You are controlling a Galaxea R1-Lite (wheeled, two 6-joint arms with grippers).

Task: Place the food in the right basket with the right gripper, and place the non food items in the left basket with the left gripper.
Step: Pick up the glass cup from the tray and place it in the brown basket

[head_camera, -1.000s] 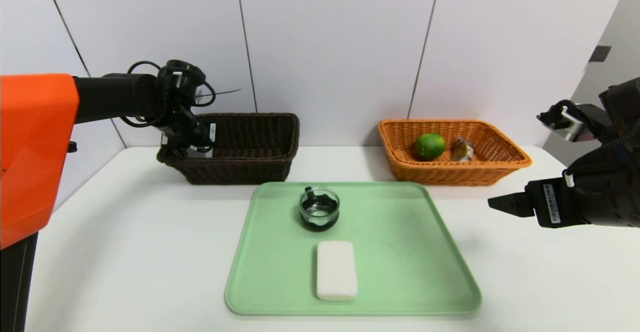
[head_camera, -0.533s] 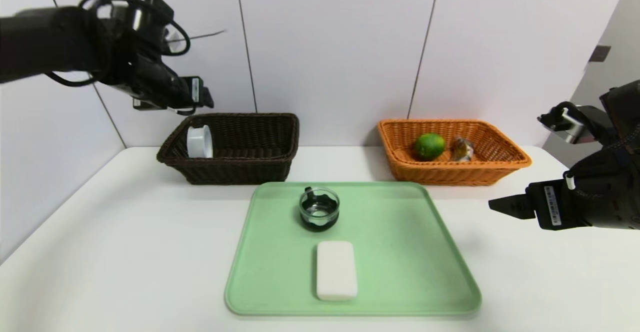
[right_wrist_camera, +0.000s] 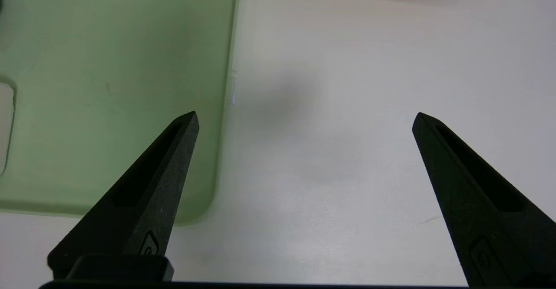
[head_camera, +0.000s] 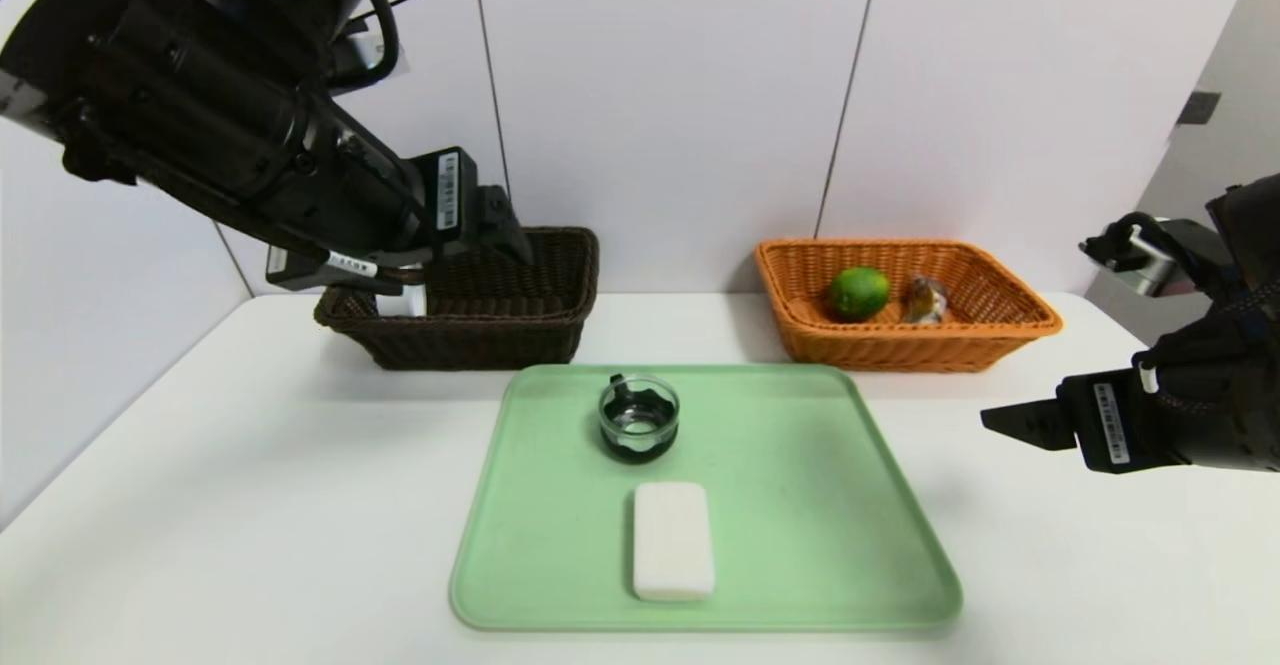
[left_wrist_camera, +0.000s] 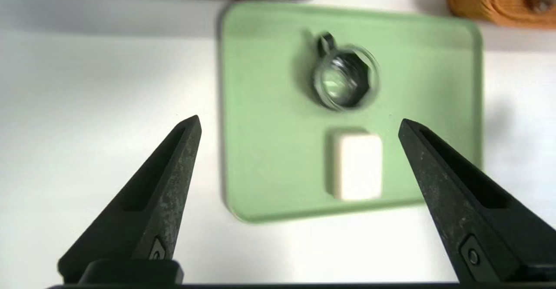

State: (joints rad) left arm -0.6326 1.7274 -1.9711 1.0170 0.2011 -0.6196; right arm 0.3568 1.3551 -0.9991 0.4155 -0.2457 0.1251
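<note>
**A:** so where's everything sitting right now?

**B:** the green tray (head_camera: 800, 505) is in the middle of the white tabletop (head_camera: 250, 505). Glass cup (head_camera: 639, 418) with the black inside is at the tray's far end, white bar (head_camera: 674, 541) is just in front of it, closer to the robot. They're apart, not touching.

**A:** and the baskets?

**B:** both along the back wall. Orange basket (head_camera: 905, 303) on the right has the lime (head_camera: 859, 292) and the wrapped sweets (head_camera: 926, 299) side by side in it. Dark basket (head_camera: 485, 297) is on the left, and there's a bit of the white roll (head_camera: 405, 301) peeking out at its left end. Most of it is hidden behind the arm, though.

**A:** what are the arms doing?

**B:** left gripper (left_wrist_camera: 299, 121) is up high, in front of the dark basket, angled down toward the tray. Its fingers are spread wide with nothing between them. In the left wrist view, the cup and the bar both show between the tips, far below.

**A:** right one?

**B:** right gripper (right_wrist_camera: 306, 117) hangs over bare tabletop just off the tray's right edge. Fingers are wide apart too, holding nothing.
</note>
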